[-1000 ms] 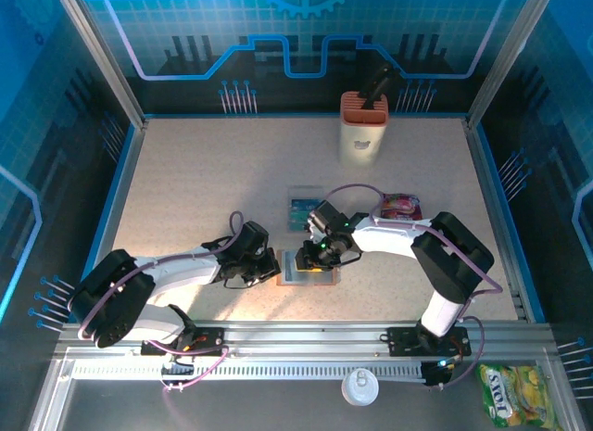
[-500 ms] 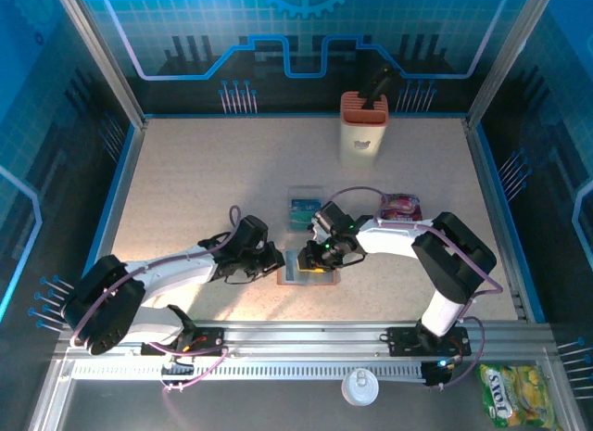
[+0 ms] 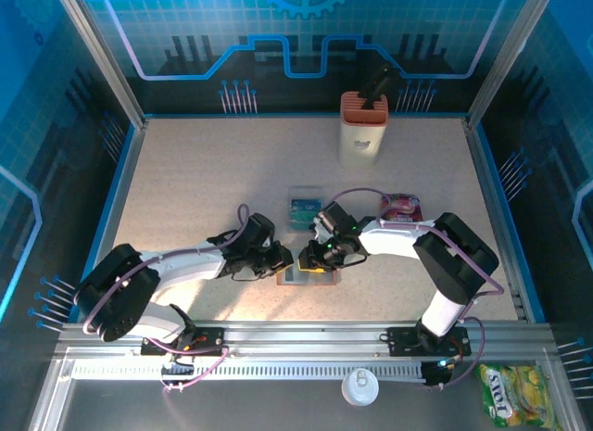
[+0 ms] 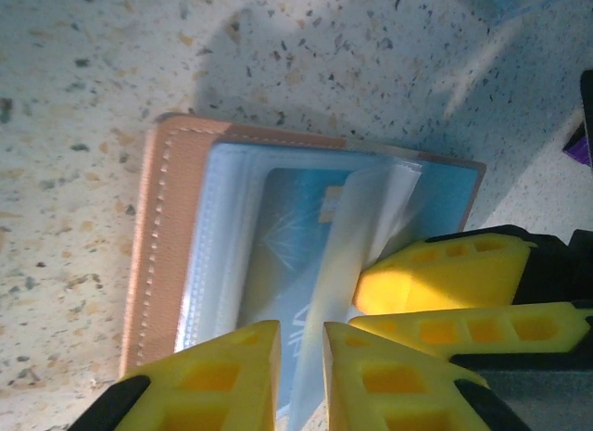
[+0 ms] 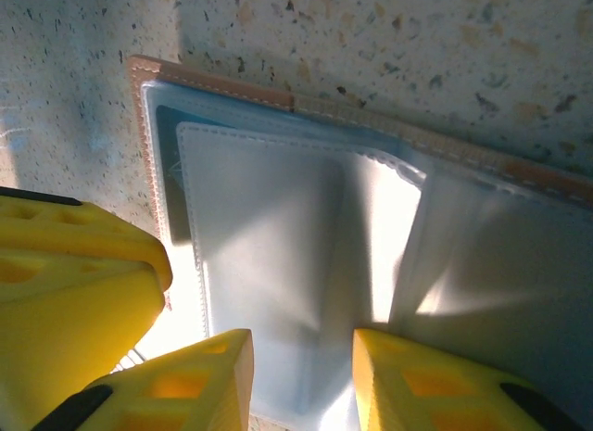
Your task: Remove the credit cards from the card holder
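Left end effector [image 4: 301,346] and right end effector [image 5: 301,349], each with fingers slightly parted and nothing clamped, straddle the clear sleeves [image 5: 278,227] of the open brown card holder [image 4: 159,227], front-centre on the speckled desk [image 3: 204,171]; best to pin the holder and pinch only the blue card [image 4: 278,250], sliding it straight out, within blue-lit walls [image 3: 56,125].

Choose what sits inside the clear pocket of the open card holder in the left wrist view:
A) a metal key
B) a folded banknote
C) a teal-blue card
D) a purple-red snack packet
C: a teal-blue card shows through the clear pocket of the card holder, which lies open on the table.
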